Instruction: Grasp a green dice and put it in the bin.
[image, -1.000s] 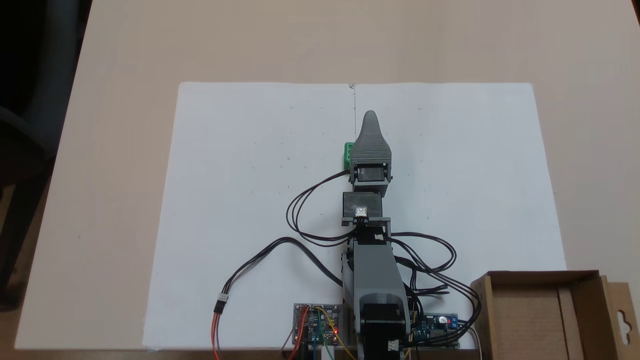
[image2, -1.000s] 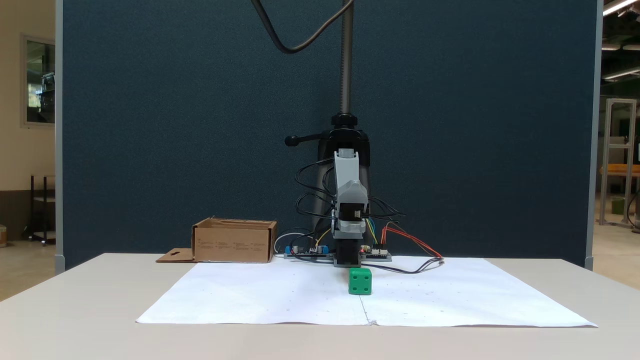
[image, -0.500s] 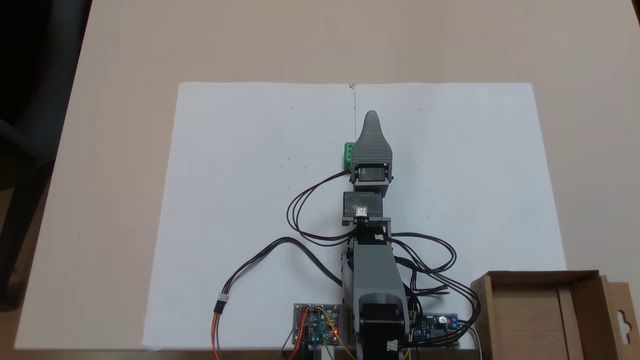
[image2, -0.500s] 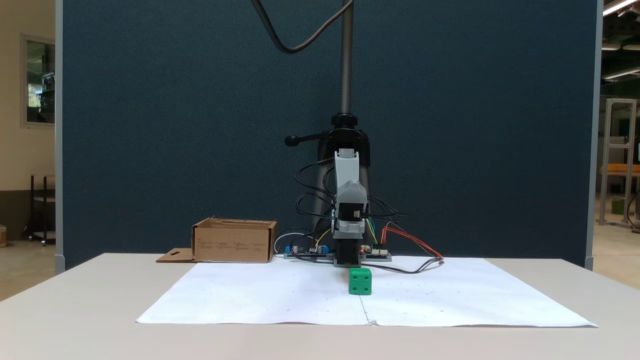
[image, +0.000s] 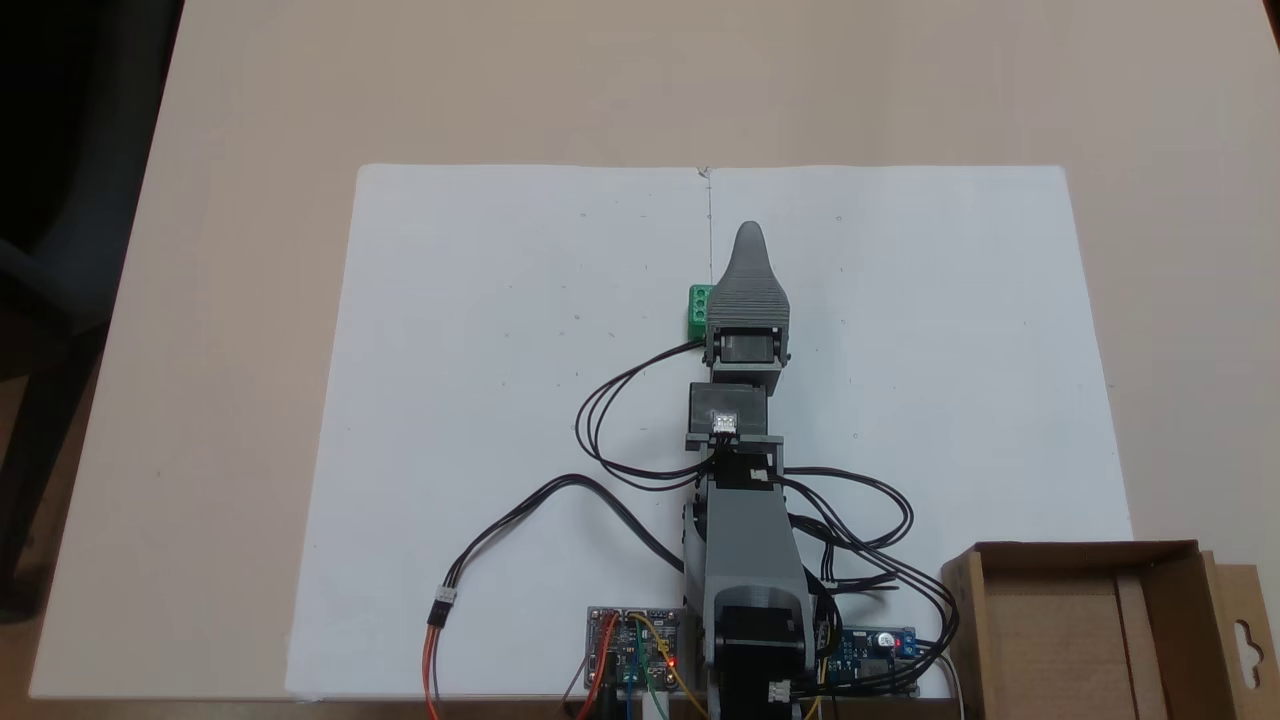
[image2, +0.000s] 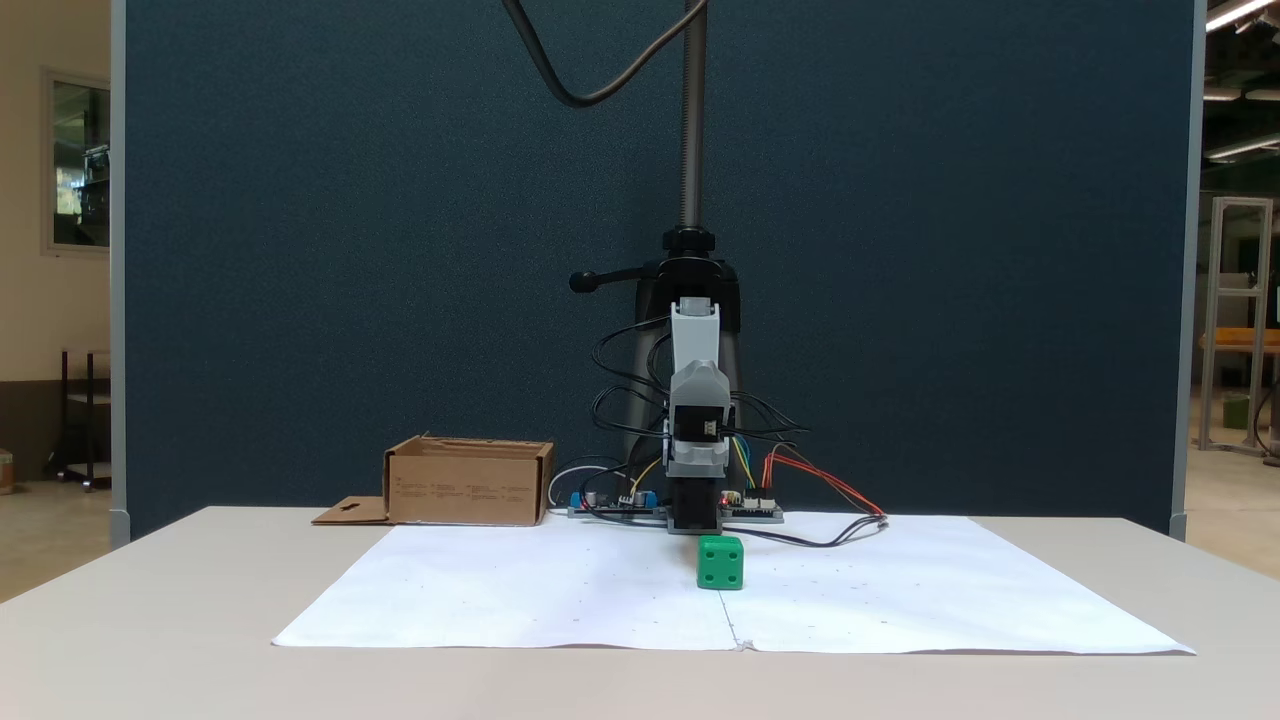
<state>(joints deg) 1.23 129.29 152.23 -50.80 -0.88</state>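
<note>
With the tool (image: 747, 232) raised beside the green dice (image2: 720, 562), jaw opening impossible to tell, descending could nudge it away.

arm (image: 745, 540): grey printed plastic links, black motor blocks between | gripper (image: 748, 240): grey, ribbed shell narrowing to a rounded tip | cables (image: 600, 420): black loops along both sides, one ending in a white plug with orange and red wires | circuit boards (image: 632, 645) at base: coloured wires, red light lit
</note>
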